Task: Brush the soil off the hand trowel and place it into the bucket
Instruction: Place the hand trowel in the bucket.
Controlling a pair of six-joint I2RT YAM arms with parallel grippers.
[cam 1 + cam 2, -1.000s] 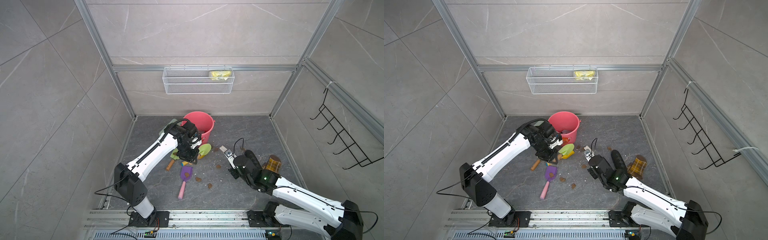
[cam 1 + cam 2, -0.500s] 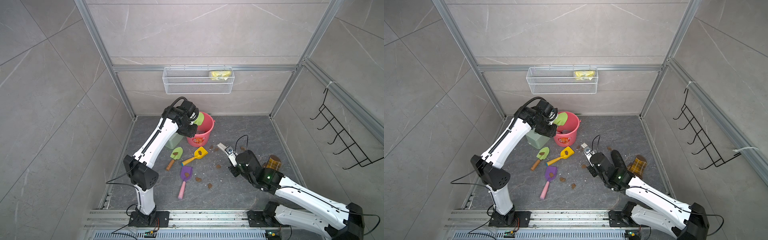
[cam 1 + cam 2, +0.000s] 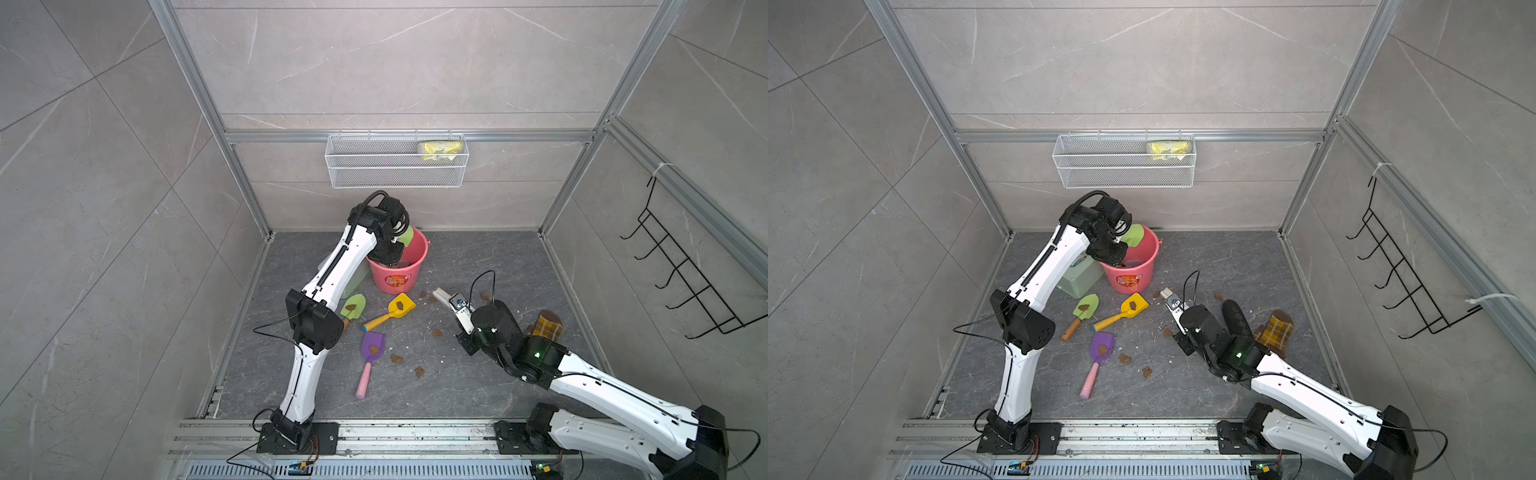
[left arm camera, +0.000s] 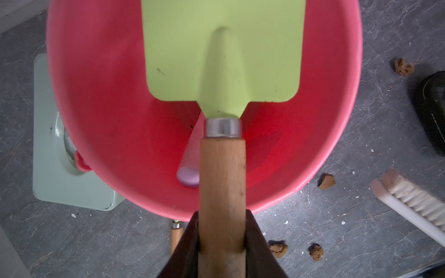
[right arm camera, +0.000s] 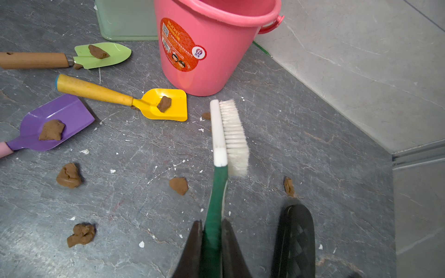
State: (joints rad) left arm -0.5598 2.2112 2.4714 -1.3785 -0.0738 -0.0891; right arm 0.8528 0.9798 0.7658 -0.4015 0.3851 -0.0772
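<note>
From my station, my left arm (image 3: 345, 266) and right arm (image 3: 623, 401) look alike: white shells on the long links, black housings at the joints. A ribbed black cable track (image 3: 1040, 261) runs along the left arm's upper link, and black cables (image 3: 370, 197) loop off both. A green light (image 3: 538, 354) glows on the right arm's black housing. The left claw (image 4: 222, 245) and right claw (image 5: 212, 240) have dark wedge-shaped fingers.
</note>
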